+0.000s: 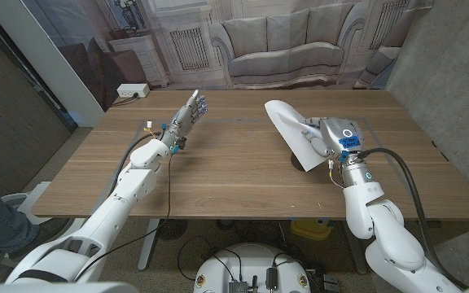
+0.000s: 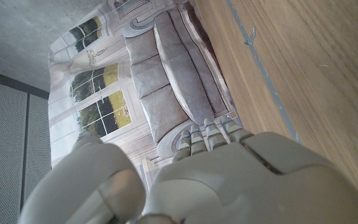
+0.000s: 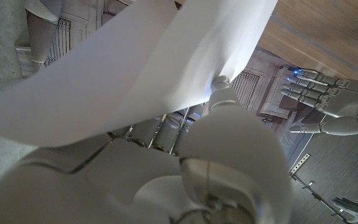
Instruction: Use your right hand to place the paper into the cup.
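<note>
A white sheet of paper (image 1: 290, 129) hangs curved above the right half of the wooden table (image 1: 218, 179), and my right hand (image 1: 332, 138) grips its near edge. In the right wrist view the paper (image 3: 166, 56) bends across the picture, over the fingers of my right hand (image 3: 229, 155). My left hand (image 1: 187, 115) is raised over the far left part of the table, fingers straight and close together, holding nothing. It is seen from the palm side in the left wrist view (image 2: 241, 180), and my left hand (image 3: 328, 102) also appears in the right wrist view.
A backdrop printed with a sofa (image 1: 283, 53) stands behind the table's far edge. A white power strip (image 1: 133, 90) lies on the table at the back left. A thin cable (image 1: 149, 126) runs by my left wrist. Bare wood lies between the two arms.
</note>
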`<state>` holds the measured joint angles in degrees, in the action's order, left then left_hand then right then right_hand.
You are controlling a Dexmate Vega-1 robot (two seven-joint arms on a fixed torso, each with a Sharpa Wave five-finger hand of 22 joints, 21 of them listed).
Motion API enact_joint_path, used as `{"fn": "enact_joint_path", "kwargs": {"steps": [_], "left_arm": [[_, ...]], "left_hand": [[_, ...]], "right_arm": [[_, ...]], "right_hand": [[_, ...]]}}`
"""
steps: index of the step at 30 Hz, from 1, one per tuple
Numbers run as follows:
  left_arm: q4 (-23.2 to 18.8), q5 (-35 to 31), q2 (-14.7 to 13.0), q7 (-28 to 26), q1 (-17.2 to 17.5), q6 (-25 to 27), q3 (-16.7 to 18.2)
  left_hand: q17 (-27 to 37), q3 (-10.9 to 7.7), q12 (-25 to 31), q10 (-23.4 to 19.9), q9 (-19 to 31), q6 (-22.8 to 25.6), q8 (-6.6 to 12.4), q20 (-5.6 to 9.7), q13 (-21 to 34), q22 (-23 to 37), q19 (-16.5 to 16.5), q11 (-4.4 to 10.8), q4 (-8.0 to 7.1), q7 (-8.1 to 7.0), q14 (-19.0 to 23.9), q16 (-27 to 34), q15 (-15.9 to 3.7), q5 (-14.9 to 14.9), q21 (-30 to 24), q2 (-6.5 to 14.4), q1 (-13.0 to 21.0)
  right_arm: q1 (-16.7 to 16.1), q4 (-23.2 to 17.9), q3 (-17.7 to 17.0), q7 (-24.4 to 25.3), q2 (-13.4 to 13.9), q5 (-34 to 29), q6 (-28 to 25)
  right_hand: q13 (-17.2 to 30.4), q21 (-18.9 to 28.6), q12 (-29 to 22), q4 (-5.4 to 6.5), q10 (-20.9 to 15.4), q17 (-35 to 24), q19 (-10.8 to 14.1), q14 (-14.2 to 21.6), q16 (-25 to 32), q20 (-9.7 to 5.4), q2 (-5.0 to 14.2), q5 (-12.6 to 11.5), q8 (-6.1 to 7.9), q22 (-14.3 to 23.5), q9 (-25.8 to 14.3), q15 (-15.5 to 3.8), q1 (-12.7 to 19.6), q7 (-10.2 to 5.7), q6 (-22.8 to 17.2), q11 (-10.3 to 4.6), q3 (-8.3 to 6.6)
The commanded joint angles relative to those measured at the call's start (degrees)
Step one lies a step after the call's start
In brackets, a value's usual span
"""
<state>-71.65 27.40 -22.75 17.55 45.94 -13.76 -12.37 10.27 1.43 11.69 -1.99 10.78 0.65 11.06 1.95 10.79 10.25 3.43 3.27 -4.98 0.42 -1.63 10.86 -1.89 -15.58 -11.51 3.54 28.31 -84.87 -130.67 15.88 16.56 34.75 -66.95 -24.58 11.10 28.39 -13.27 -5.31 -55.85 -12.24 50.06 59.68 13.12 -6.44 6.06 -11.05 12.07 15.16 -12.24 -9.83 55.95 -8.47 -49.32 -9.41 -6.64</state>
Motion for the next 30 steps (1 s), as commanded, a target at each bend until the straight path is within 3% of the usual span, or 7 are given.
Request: {"fn": "enact_joint_path", "kwargs": {"steps": [1, 30], "left_arm": [[0.2, -0.28, 0.28, 0.06, -0.34, 0.33, -0.1], [-0.22, -0.74, 0.83, -0.55, -0.22, 0.73, -0.47]], "left_hand": [[0.26, 0.22, -0.02, -0.08, 0.11, 0.5, 0.42, 3.11, 0.12, 0.29, 0.66, 0.45, -0.12, 0.0, -0.56, -0.11, 0.01, 0.25, -0.19, 0.22, 0.02], [0.26, 0.48, 0.0, -0.13, 0.11, 0.54, 0.42, 3.02, 0.12, 0.29, 0.78, 0.39, -0.12, -0.08, -0.58, -0.1, 0.07, 0.24, -0.18, 0.34, 0.11]], "right_arm": [[-0.04, 0.34, 0.05, -0.85, 0.28, 1.05, -1.53], [0.81, 1.68, 0.32, -1.01, 1.91, 4.13, -3.51]], "right_hand": [[0.11, 0.36, 0.18, 0.2, 0.03, -0.15, -0.37, -0.28, -0.07, -5.51, -0.11, -0.09, -0.22, 0.05, -0.17, -3.38, -0.73, 0.21, 0.18, 0.31, 0.34], [0.14, 0.02, 0.72, 1.23, 1.01, -0.12, -1.59, -1.59, -0.58, -5.58, -1.1, -0.46, -0.6, -0.35, -0.04, -3.31, -3.33, 0.62, 1.26, 0.67, 1.82]]}}
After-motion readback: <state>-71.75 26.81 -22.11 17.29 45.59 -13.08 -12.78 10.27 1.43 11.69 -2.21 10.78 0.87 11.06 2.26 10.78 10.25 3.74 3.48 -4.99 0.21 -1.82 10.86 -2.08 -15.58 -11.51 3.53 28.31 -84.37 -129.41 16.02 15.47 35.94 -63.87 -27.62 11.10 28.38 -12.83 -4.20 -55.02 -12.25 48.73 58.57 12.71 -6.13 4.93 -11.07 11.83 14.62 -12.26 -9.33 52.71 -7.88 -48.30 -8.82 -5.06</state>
